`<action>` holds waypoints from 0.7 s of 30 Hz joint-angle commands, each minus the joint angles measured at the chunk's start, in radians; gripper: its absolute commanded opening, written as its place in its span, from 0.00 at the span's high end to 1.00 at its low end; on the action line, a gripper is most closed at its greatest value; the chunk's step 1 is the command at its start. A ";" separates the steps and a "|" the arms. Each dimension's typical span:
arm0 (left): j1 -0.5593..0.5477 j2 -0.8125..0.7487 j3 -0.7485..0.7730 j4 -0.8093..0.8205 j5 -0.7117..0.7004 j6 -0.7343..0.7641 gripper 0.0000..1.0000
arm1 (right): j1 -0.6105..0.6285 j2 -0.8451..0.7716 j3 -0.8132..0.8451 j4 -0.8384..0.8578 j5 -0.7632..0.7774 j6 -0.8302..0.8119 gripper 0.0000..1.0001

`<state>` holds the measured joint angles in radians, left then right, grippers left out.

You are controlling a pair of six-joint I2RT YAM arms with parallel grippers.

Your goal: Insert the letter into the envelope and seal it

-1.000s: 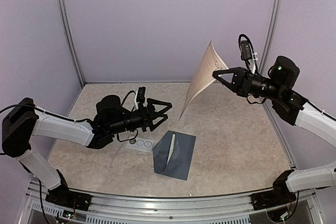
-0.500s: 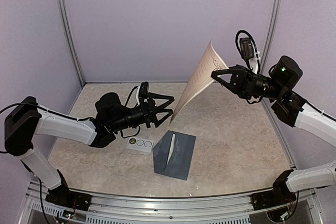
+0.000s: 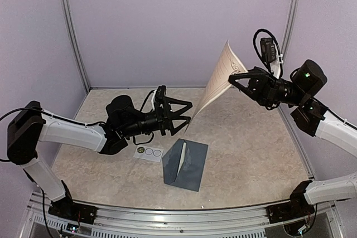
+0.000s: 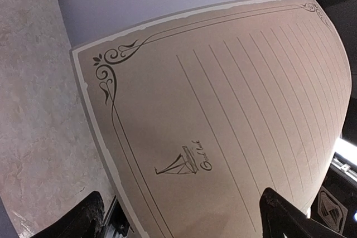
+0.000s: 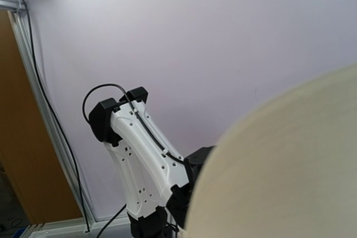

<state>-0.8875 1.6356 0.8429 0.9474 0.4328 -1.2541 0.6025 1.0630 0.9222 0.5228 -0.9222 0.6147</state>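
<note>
Handing the letter (image 3: 215,90) across is the step in hand, as I judge it: the right fingers (image 3: 239,76) are clamped on the sheet's upper edge and hold it high above the far right of the table (image 3: 251,143), so that it hangs bowed with its lower corner reaching the left fingers (image 3: 184,103), which stand spread wide and grip nothing. In the left wrist view the lined sheet (image 4: 223,126), with its scroll border and small sailboat mark, fills the frame, and a dark fingertip (image 4: 83,215) shows at each lower corner, so the bottom edge seems to lie between them; whether either touches the paper I cannot tell. To do this well, the left fingers should close squarely on the lower margin, far enough in from the corner that the paper does not tear or slip, and the right should let go only once that grip is sure, since a limp, curved sheet will swing. The envelope (image 3: 187,165), dark slate blue-grey, lies on the table near the front, below and just right of the left fingers, its paler inside showing along an opening. A white sticker strip (image 3: 148,151) with circles lies just beside the envelope's left side, under the left arm, where a low pass could brush it.
</note>
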 commanded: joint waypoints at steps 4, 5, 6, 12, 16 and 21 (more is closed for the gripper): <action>-0.015 -0.009 -0.014 -0.056 0.003 -0.065 0.06 | 0.017 -0.013 -0.011 0.043 -0.033 -0.009 1.00; -0.019 -0.006 -0.013 -0.036 0.010 -0.079 0.05 | 0.017 -0.010 -0.011 0.047 -0.035 -0.008 1.00; -0.026 0.000 -0.014 -0.011 0.016 -0.090 0.05 | 0.018 -0.007 -0.011 0.049 -0.036 -0.007 1.00; -0.029 -0.009 -0.024 0.057 0.016 -0.117 0.05 | 0.022 -0.005 -0.023 0.051 -0.034 -0.010 1.00; -0.020 -0.029 -0.056 0.119 0.002 -0.136 0.12 | 0.021 -0.015 -0.044 0.045 -0.020 -0.011 1.00; -0.006 -0.054 -0.096 0.185 -0.018 -0.166 0.34 | 0.022 -0.031 -0.066 0.017 0.001 -0.018 1.00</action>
<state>-0.9070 1.6264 0.7769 1.0382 0.4324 -1.3983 0.6071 1.0607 0.8783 0.5438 -0.9379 0.6102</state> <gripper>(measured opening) 0.740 0.003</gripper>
